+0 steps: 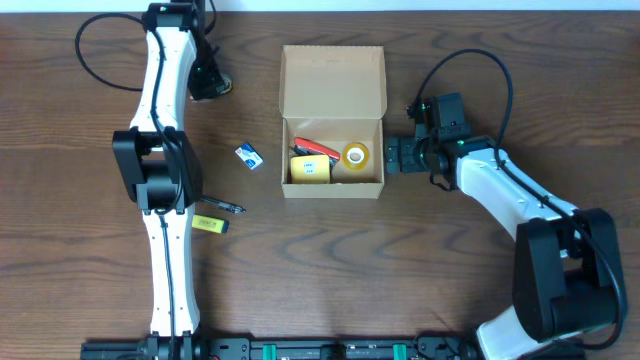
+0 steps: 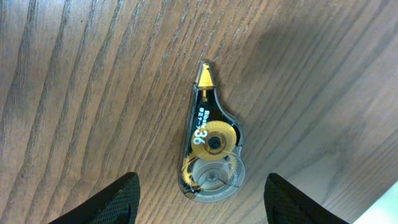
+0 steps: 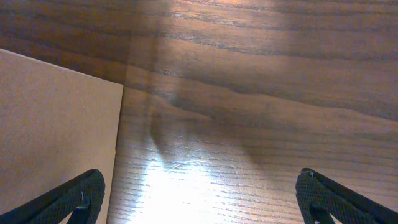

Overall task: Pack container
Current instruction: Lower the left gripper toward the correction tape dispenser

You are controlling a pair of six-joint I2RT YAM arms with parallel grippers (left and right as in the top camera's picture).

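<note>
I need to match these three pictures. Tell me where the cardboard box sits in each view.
Overhead: the cardboard box stands at top centre, flap open.
Left wrist: not in it; only a correction tape dispenser lies on the wood.
Right wrist: its tan cardboard fills the left edge.
Shared landmark: the dark wood-grain table, seen in all three.

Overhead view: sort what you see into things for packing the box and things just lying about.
For the job: container; inside it, tape roll, red pen, yellow pack; loose on the table, likely still to pack: blue-and-white item, black pen, yellow item, correction tape.
Just lying about: left arm's cable, right arm's cable.
</note>
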